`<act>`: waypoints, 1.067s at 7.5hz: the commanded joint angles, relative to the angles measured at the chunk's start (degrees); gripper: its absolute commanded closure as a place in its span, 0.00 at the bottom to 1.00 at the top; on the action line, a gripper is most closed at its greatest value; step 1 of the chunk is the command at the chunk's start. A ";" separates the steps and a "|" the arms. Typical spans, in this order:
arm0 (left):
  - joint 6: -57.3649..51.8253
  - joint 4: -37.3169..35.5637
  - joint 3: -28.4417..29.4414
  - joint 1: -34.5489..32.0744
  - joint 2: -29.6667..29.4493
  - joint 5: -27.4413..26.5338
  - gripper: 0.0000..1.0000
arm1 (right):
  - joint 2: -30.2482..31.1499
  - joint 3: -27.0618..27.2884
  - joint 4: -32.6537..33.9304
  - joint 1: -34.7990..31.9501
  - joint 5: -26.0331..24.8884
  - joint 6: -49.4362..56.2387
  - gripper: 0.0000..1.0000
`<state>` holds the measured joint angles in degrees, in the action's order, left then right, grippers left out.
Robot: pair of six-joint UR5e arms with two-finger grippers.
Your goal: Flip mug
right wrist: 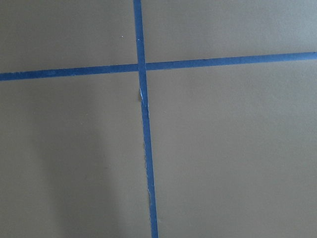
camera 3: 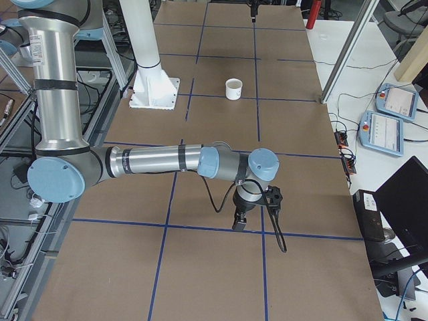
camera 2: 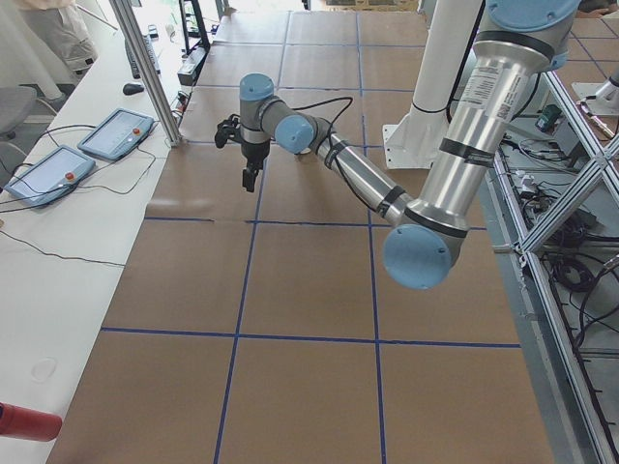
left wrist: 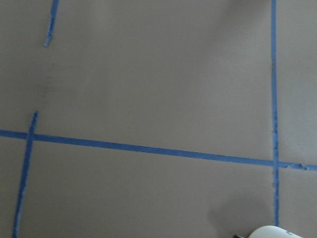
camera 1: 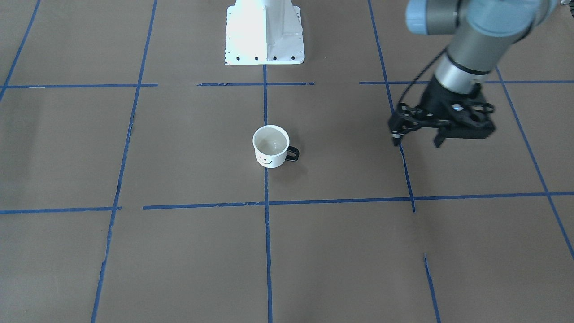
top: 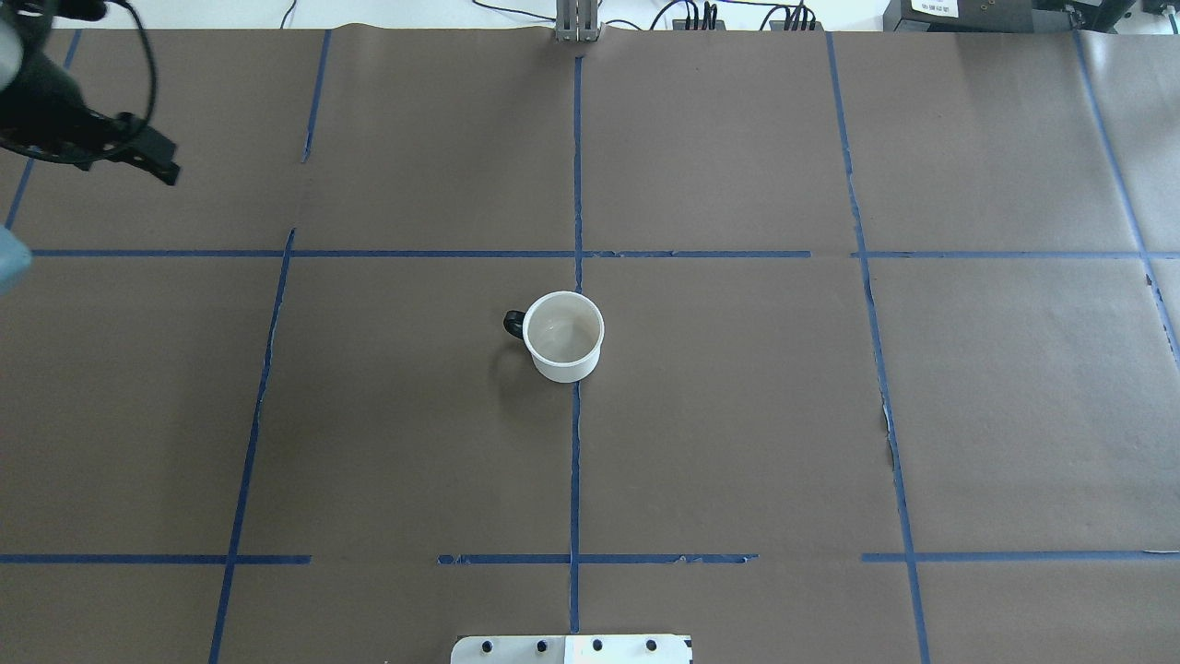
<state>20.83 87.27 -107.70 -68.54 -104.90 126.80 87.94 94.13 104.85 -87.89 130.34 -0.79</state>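
The mug (camera 1: 271, 148) is small and white with a black smiley face, and stands upright with its mouth up at the middle of the brown table. Its black loop handle points toward my left side. It also shows in the overhead view (top: 564, 337), in the exterior right view (camera 3: 233, 89), and as a white rim at the bottom of the left wrist view (left wrist: 275, 232). My left gripper (camera 1: 417, 140) is open and empty above the table, well away from the mug on the handle's side. My right gripper (camera 3: 239, 224) shows only in the exterior right view, far from the mug, so I cannot tell if it is open.
Blue tape lines (camera 1: 267, 202) divide the brown paper into squares. The white robot base (camera 1: 264, 31) stands at the table's robot-side edge. Teach pendants (camera 2: 116, 132) lie on a side table beyond the far edge. A metal post (top: 576, 23) rises at the far edge.
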 commanded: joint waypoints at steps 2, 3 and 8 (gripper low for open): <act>-25.18 0.45 10.02 -19.83 10.94 5.64 0.00 | -0.05 0.00 0.00 0.00 0.00 0.00 0.00; -29.40 0.45 12.40 -20.75 12.43 5.74 0.00 | 0.04 0.00 0.00 0.00 0.00 0.00 0.00; -34.72 0.80 13.31 -24.10 16.48 5.30 0.00 | -0.05 0.00 0.00 0.00 0.00 0.00 0.00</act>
<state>-13.67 88.01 -94.37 -92.56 -88.71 132.18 87.90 94.13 104.85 -87.89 130.34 -0.79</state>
